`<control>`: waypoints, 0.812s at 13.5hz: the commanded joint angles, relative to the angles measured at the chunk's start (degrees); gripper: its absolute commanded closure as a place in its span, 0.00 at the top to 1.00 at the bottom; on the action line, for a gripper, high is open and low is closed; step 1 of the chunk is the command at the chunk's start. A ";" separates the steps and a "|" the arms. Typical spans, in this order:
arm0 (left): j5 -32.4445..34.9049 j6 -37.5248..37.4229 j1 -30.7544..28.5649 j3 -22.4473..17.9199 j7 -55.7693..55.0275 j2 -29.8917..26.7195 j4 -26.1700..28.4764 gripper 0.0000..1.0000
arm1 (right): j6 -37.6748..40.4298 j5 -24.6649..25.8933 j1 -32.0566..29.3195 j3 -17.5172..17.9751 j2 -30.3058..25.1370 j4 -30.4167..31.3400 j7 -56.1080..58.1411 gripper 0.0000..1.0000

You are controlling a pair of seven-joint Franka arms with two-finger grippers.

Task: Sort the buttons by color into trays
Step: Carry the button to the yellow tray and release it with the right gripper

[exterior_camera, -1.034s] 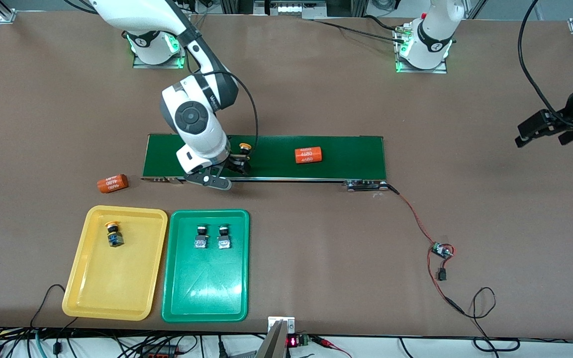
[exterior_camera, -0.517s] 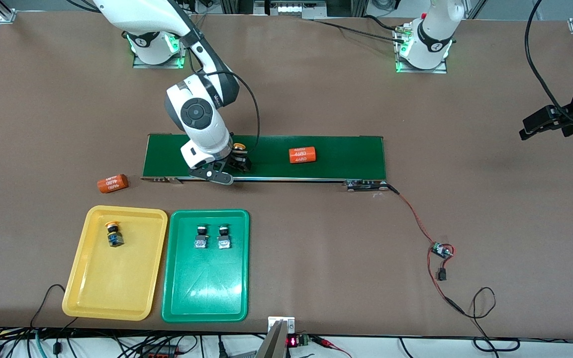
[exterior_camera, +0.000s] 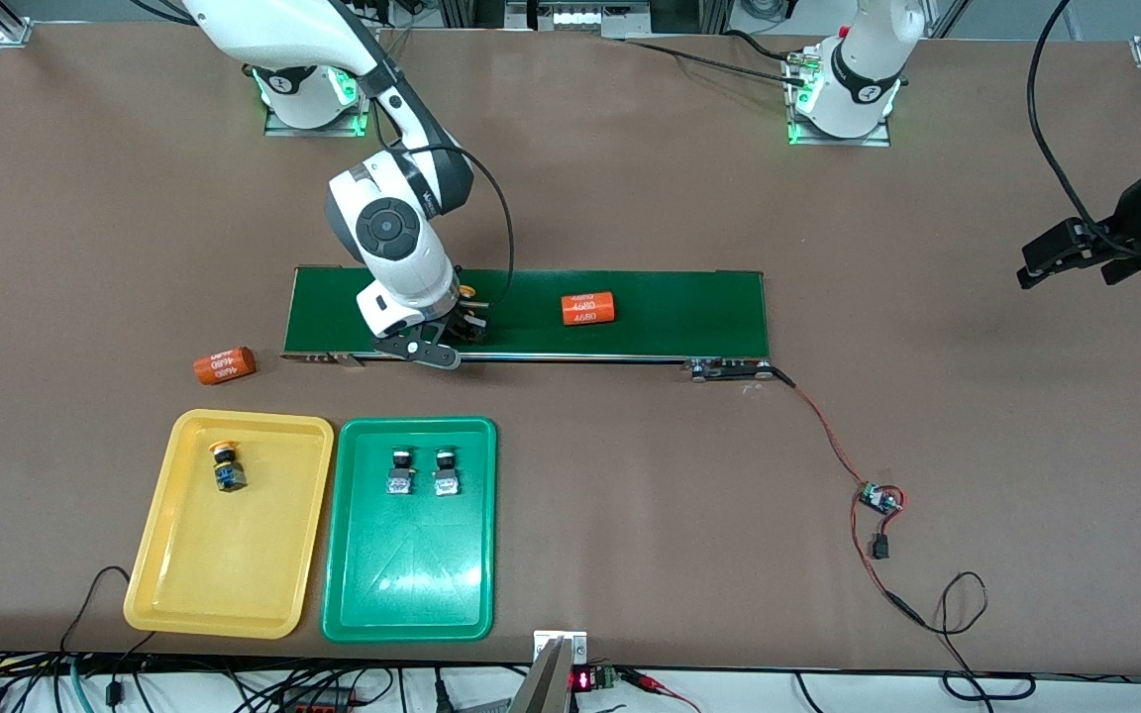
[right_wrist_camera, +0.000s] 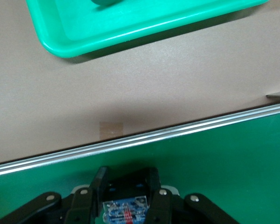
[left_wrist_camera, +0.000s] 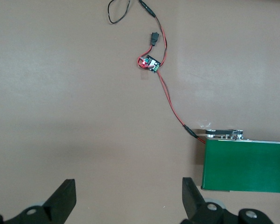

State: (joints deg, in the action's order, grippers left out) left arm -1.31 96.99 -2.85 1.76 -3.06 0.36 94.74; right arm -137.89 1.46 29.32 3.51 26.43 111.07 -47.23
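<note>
My right gripper (exterior_camera: 460,332) is clamped on a yellow-capped button (right_wrist_camera: 126,209) on the conveyor belt (exterior_camera: 630,317), center-left of the front view. My left gripper (left_wrist_camera: 126,196) waits, jaws wide, at the frame's right edge. Lower left, the yellow tray (exterior_camera: 169,555) holds one button (exterior_camera: 226,468); the green tray (exterior_camera: 412,584) holds two (exterior_camera: 400,473).

A robotics lab: two white arms bolted by green-lit bases (exterior_camera: 840,124) to a brown table (exterior_camera: 630,475) framed in aluminium profile, a small conveyor belt (exterior_camera: 670,312) wired to a bare circuit board (exterior_camera: 878,498), cables (exterior_camera: 234,683) massed along the edge.
</note>
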 commanded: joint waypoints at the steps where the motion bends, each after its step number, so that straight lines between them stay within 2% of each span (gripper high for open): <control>1: -0.62 1.62 -0.22 0.61 1.12 -3.52 3.95 1.00 | 0.08 1.17 -1.63 0.36 -0.50 0.56 -0.50 0.21; 3: -0.62 4.34 -0.40 0.61 1.12 -4.84 6.15 1.00 | 0.69 1.17 -3.13 0.19 -1.11 0.12 1.25 0.21; 4: -0.62 4.26 -0.49 0.61 1.12 -4.41 5.55 1.00 | 2.35 1.17 -3.66 -0.16 -1.64 -1.10 3.35 0.21; 6: -0.62 3.21 -0.40 0.61 0.60 -3.45 3.36 1.00 | 9.62 1.09 -5.32 -0.43 -1.56 -6.71 6.08 0.21; 8: -0.62 -1.17 -0.40 0.52 0.42 -1.26 -0.15 1.00 | 15.52 0.56 -7.95 -1.21 -0.68 -13.38 12.47 0.21; 11: -0.62 -5.15 -0.66 -0.09 0.16 -0.89 -1.49 1.00 | 20.37 0.12 -12.26 -1.75 2.30 -20.96 22.41 0.21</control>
State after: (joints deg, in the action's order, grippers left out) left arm -1.31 94.42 -3.05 1.95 -3.14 -1.67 95.81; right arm -120.56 1.72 19.72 1.36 25.84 95.35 -30.31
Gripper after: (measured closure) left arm 0.000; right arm 0.604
